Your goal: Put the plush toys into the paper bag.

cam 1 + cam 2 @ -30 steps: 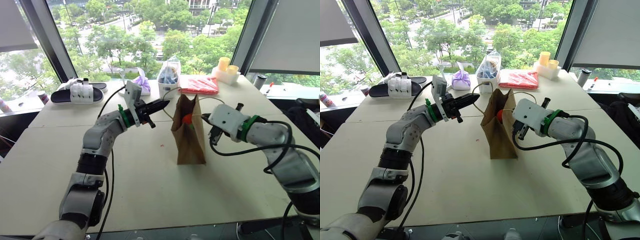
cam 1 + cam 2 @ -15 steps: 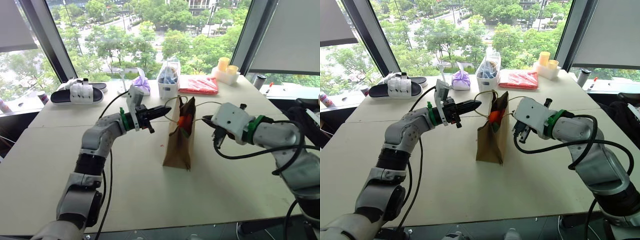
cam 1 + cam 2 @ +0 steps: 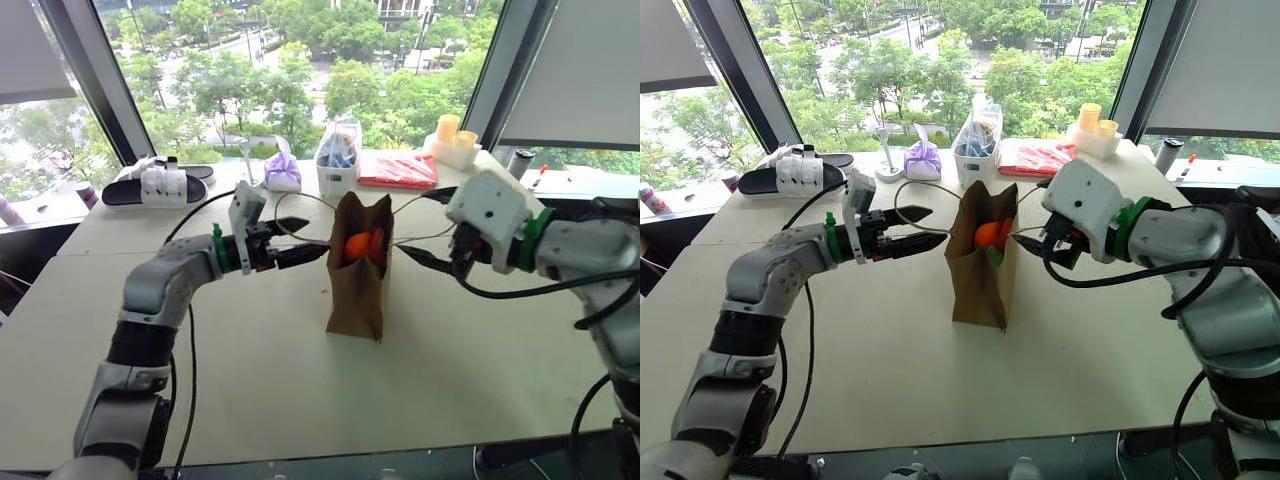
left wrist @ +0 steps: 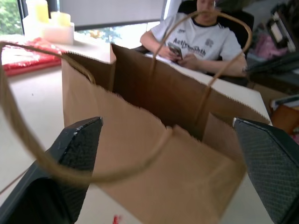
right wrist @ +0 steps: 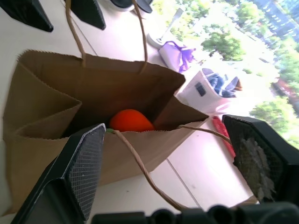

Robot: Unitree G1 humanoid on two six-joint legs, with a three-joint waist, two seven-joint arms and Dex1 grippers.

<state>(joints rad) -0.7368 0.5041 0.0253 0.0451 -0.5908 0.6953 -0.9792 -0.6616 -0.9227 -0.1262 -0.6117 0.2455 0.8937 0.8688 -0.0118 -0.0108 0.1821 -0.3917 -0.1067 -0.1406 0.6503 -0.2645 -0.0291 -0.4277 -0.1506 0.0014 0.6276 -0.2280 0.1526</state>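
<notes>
Inside creased brown kraft paper bag (image 3: 358,285), rounded soft orange plush toy (image 3: 360,245).

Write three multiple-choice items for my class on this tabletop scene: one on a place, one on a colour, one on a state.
1. Where is the orange plush toy?
A. Inside the paper bag
B. Beside the slippers
C. In a gripper

2. What colour is the tied pouch near the window?
A. Red
B. Purple
C. Yellow

3. How does the paper bag stand?
A. Flat on its side
B. Folded shut
C. Upright, mouth open

Answers:
1 A, orange shows inside the bag's mouth.
2 B, it is purple, next to the white container.
3 C, it stands on the table between the open left gripper and right gripper.
</notes>
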